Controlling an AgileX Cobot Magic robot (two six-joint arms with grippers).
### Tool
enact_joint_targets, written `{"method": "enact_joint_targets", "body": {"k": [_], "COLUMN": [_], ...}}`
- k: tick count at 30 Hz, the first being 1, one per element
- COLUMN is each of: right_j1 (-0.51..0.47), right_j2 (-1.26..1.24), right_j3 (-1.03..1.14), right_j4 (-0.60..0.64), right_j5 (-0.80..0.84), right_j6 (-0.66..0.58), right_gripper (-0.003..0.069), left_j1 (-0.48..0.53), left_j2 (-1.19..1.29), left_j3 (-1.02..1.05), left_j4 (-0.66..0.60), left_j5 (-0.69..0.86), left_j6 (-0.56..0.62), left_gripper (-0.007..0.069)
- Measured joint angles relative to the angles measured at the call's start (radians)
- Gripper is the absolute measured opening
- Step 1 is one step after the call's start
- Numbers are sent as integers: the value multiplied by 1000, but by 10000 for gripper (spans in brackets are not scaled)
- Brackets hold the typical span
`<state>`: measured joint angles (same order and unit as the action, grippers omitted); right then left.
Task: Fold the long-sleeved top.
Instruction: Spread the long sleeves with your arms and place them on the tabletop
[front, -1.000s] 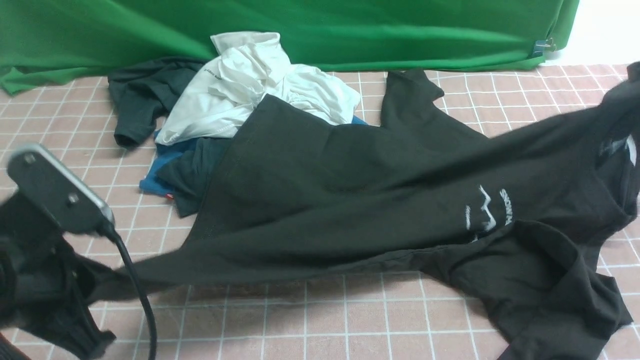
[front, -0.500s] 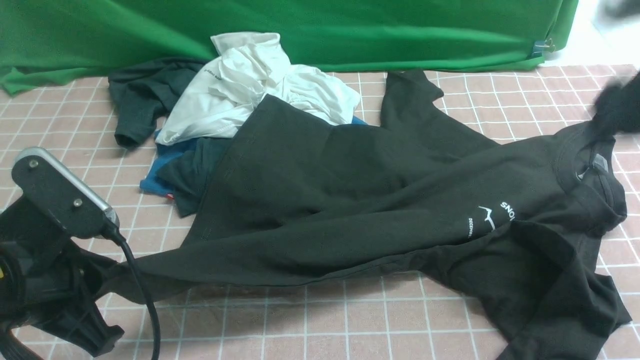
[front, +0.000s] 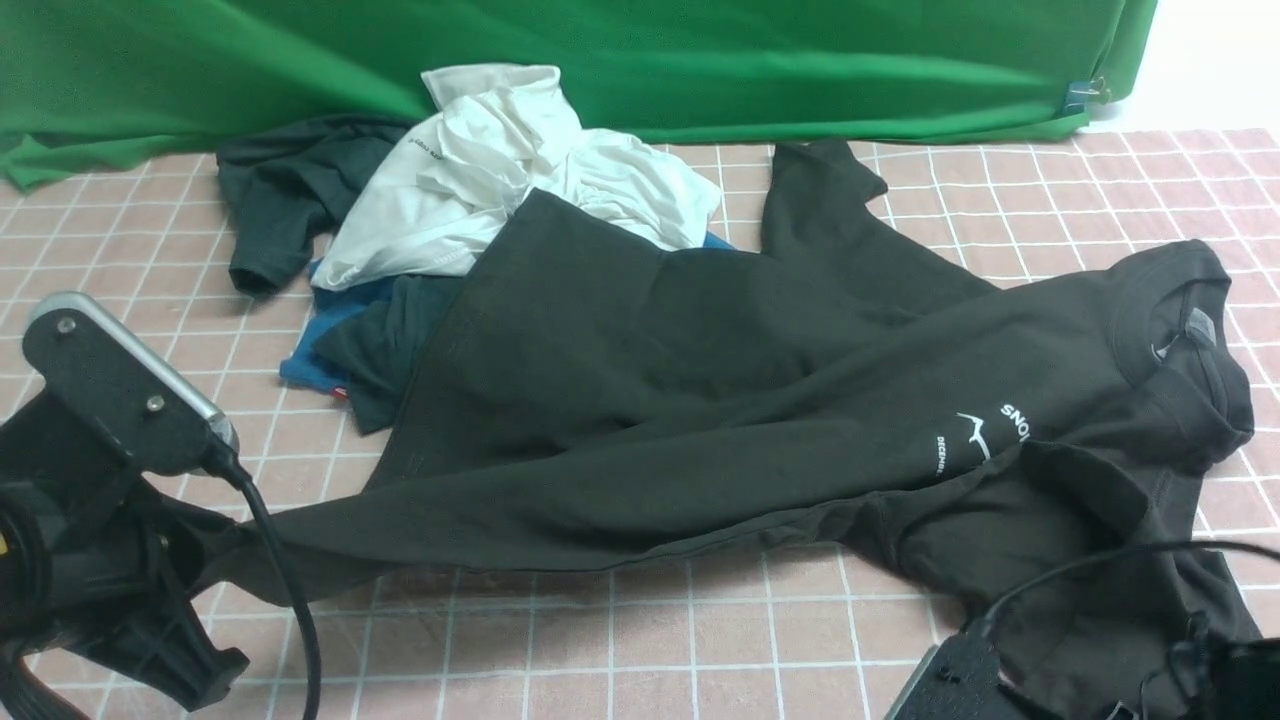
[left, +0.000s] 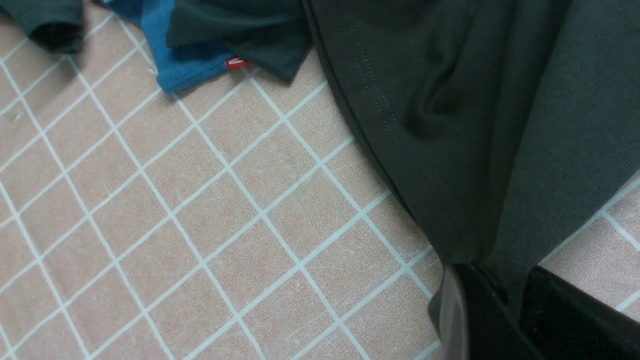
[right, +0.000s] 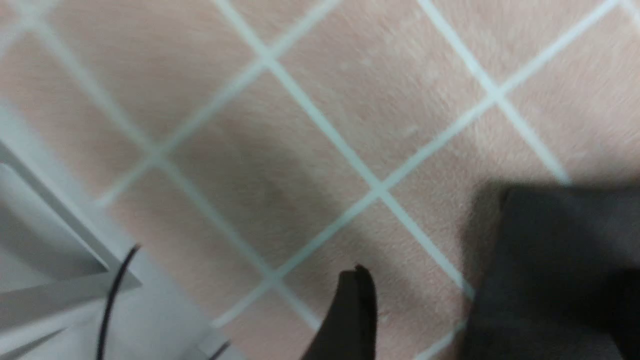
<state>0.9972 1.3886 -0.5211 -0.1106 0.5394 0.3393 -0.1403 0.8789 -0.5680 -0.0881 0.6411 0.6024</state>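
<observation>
Left fingers (left: 477, 320) clamped long-sleeved top (front: 700, 400) hem at worktop (front: 600, 620) near-left corner | right fingers (right: 352, 315) spread, empty | risk: one-sided pull could skew the top.

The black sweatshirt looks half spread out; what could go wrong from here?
The long-sleeved top lies partly over the white shirt and blue garment; dragging it might pull those along.
The left end effector pinches only one corner, so a pull may bunch the cloth rather than flatten it.
The near sleeve lies crumpled, which could spoil a neat fold.
</observation>
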Motion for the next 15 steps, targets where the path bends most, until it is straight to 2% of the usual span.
{"method": "enact_joint_targets", "body": {"k": [7, 15], "right_j1": [-49, -66], "right_j2": [77, 74], "right_j3": [-28, -29], "right_j4": [1, -13], "right_j5": [14, 32], "right_j6": [20, 10], "right_gripper": [630, 456], "left_j1": [0, 0], "left_j2": [0, 0], "left_j3": [0, 0], "left_j4": [0, -1], "left_j5": [0, 24], "left_j6": [0, 0], "left_gripper": [13, 13]}}
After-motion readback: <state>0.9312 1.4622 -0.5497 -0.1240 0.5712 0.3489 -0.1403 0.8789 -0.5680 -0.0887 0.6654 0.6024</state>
